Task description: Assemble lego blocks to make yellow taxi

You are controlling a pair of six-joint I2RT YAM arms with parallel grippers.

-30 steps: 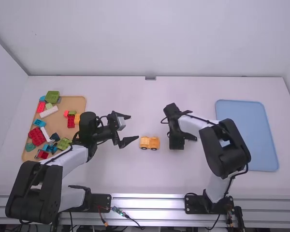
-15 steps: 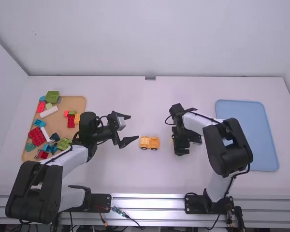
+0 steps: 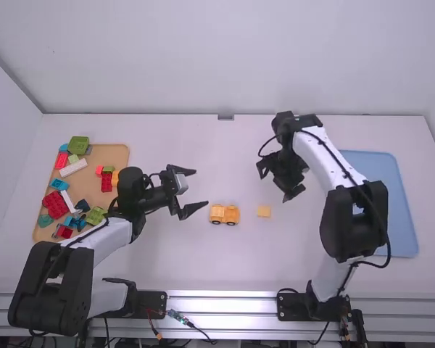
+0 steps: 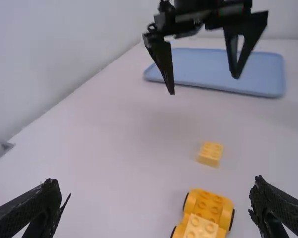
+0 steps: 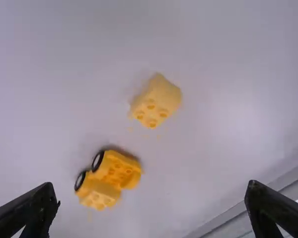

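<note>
Your left gripper [image 3: 201, 190] held its fingers spread wide, and the yellow-orange car [image 3: 225, 214] sat on the table near its fingertips, apart from them. Your right gripper [image 3: 275, 186] had its fingers wide too; the loose yellow block [image 3: 264, 211] lay on the table apart from them, on the side nearer the arm bases, and the car was farther off than the block. Between the two grippers' working spots you had one car and one loose block, the block just beside the car with a gap between. Four studs showed on the block in your right wrist view, and two wheels on the car's near side in the high view. You also had one blue tray [image 3: 402, 210] and one tan tray [image 3: 120, 154] of mixed blocks. Your right arm covered part of the blue tray, your left gripper's body hid part of an orange piece [image 3: 115, 178] in the tan one, and the overlapping blocks there were hard to count. Your left wrist view cut off the car's lower end, and the block's edges were blurred in your right wrist view.
</note>
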